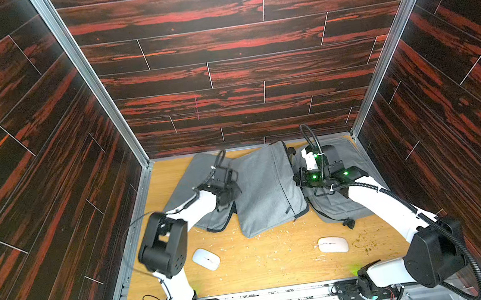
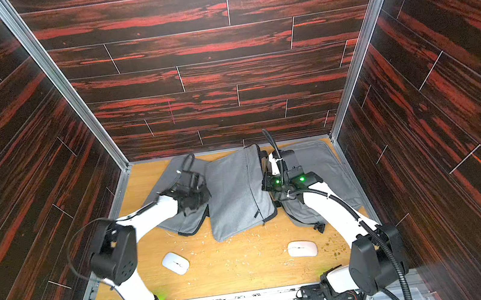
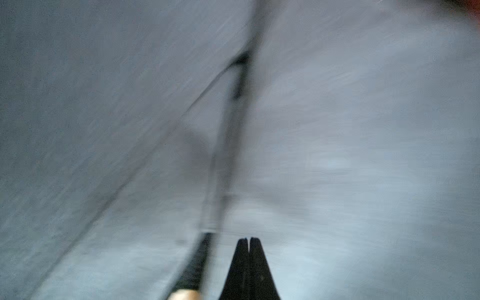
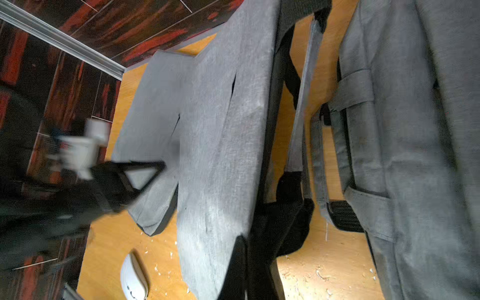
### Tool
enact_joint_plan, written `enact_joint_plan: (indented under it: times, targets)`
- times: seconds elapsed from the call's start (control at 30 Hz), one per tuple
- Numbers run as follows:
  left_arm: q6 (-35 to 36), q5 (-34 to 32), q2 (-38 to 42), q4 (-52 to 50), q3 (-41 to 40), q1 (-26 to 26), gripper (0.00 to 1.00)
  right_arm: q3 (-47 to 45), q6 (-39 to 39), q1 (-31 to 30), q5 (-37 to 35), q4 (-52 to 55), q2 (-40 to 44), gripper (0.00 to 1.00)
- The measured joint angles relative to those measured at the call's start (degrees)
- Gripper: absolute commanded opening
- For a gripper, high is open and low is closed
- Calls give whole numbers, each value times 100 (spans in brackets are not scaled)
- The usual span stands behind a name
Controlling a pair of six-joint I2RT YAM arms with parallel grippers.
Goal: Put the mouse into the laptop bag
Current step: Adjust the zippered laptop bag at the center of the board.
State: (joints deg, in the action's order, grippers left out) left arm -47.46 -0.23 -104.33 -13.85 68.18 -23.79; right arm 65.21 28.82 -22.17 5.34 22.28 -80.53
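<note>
Left gripper (image 3: 250, 239): tips pressed together, nothing between them. It hangs low over gray fabric. The wrist view is blurred; only a dark seam or zip line shows. In a top view it (image 1: 228, 196) sits over the left bag (image 1: 194, 169), right by the near edge of the middle bag (image 1: 265, 191).

Right gripper (image 4: 255, 259): clamped on the right-hand edge of the middle bag (image 4: 220, 155), with one dark finger (image 4: 239, 257) lying on the fabric. In both top views that edge rides higher and the bag slopes down onto the left bag (image 2: 170, 179), overlapping it. The right arm reaches across the right bag (image 1: 347, 155), which lies flat against the back corner.

Neither mouse is in a bag. Both are on the table (image 1: 273, 266), toward the front edge and well apart:
- The left mouse (image 1: 205, 259) is just beside the left arm's elbow. It also shows in the right wrist view (image 4: 133, 279).
- The right mouse (image 1: 333, 244) is in front of the right bag, near the right arm.

Crumbs (image 1: 263, 239) are scattered on the wood between the bags and the mice.
</note>
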Motion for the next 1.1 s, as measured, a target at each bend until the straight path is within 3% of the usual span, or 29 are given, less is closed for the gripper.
enact_joint_plan:
  times: [0.27, 0.7, 0.87, 1.1]
  targets:
    - [-136, -229, -507, 153, -52, 472, 0, 11, -46, 37, -136, 52, 0, 0]
    - [-197, -105, -15, 1119, -1043, 1967, 0, 94, -17, 520, -72, 127, 181, 0]
    - [-216, -37, -39, 1296, -1099, 2017, 0, 35, 197, 280, 2, -94, 173, 0]
    - [-306, 0, -166, 1777, -1178, 1825, 0, -245, 520, -546, 72, -610, -90, 0]
